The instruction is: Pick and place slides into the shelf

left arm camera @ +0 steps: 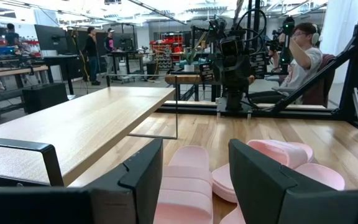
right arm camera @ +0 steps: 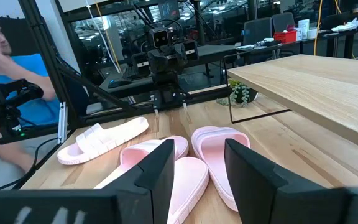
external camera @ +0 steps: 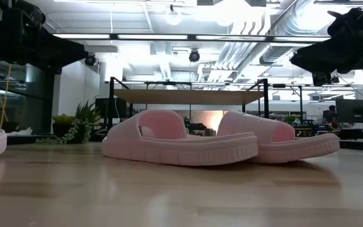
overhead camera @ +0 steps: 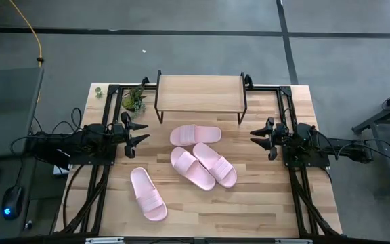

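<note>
Several pale pink slides lie sole-down on the wooden table. One (overhead camera: pixel 195 134) lies just in front of the shelf, two (overhead camera: pixel 191 168) (overhead camera: pixel 215 164) lie side by side in the middle, and one (overhead camera: pixel 147 193) lies alone nearer the front left. The shelf (overhead camera: pixel 200 91), a light board on black legs, stands at the far edge with nothing on it. My left gripper (overhead camera: pixel 141 131) hangs open at the table's left, pointing level toward the slides (left arm camera: pixel 185 180). My right gripper (overhead camera: pixel 256 135) hangs open at the right, facing the slides (right arm camera: pixel 213 149).
A small green plant (overhead camera: pixel 134 100) stands left of the shelf. Black frame rails (overhead camera: pixel 90 183) run along both side edges of the table. A seated person (left arm camera: pixel 300 56) shows beyond the table's right side and another (right arm camera: pixel 5 81) beyond its front edge.
</note>
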